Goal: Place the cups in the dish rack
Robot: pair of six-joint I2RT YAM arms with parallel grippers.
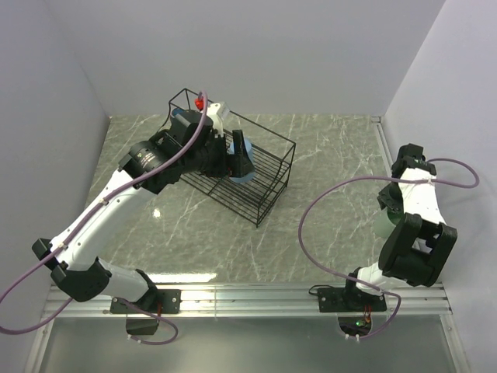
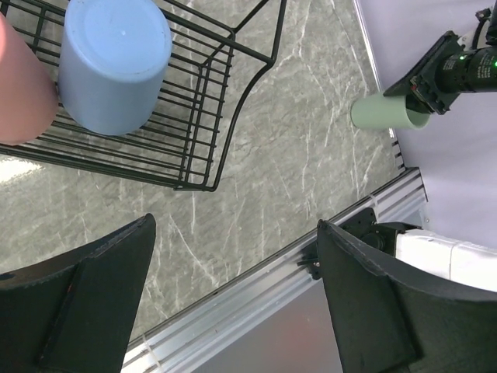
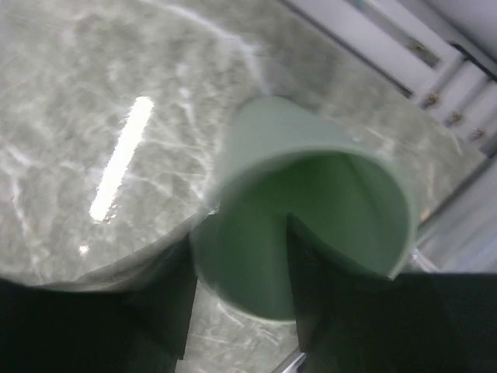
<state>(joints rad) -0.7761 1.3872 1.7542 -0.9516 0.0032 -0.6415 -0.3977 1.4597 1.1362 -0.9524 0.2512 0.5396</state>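
Observation:
The black wire dish rack [image 1: 268, 183] stands at the back left of the table. A blue cup [image 1: 242, 172] sits upside down in it; the left wrist view shows this cup [image 2: 112, 66] beside a salmon-pink cup [image 2: 19, 85] on the rack's [image 2: 225, 101] grid floor. My left gripper [image 1: 239, 155] hovers over the rack, open and empty [image 2: 237, 256]. My right gripper [image 3: 241, 256] is at the table's right edge. It holds a pale-green cup [image 3: 311, 179] upright, with one finger [image 3: 326, 303] inside the mouth and the other outside the wall. This cup also shows in the left wrist view [image 2: 380, 113].
A metal rail [image 1: 248, 295] runs along the table's near edge with both arm bases on it. White walls close in the left, back and right sides. The right arm [image 1: 415, 233] is folded close to the right wall.

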